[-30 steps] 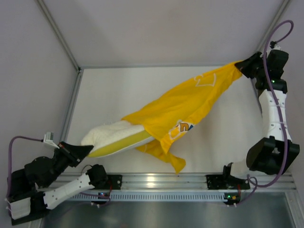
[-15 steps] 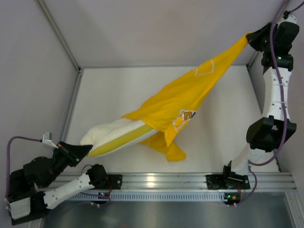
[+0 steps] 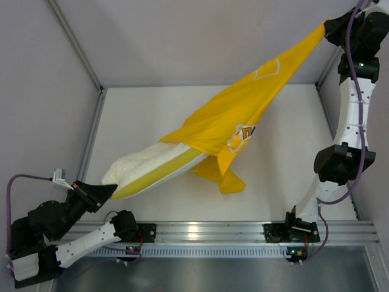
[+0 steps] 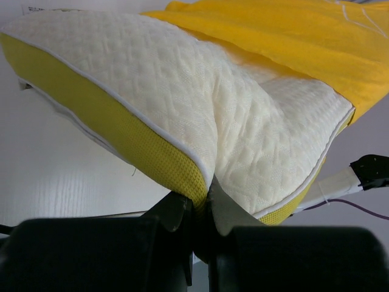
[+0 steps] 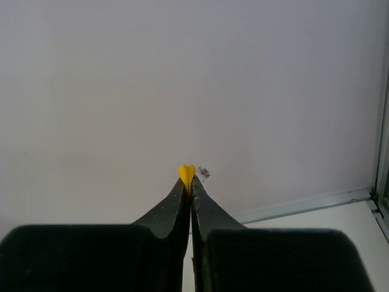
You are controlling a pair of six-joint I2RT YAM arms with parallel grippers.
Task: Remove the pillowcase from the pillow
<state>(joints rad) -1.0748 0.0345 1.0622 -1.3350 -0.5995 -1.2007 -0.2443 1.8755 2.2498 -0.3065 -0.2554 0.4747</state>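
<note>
Left gripper [image 3: 112, 191] at near-left edge, fingers clamped on the pillow [image 3: 143, 165] corner seam. Pillow hangs above table [image 3: 140, 109] angled toward centre, far end inside the pillowcase [image 3: 243, 115]. Pillowcase stretched taut up to far right, its corner pinched between the closed fingers of the right gripper [image 3: 329, 28], high off the table. Step: pull-off, roughly half done. Next move needs more pull up and away on the right while left anchors, until the case mouth clears the pillow.
</note>
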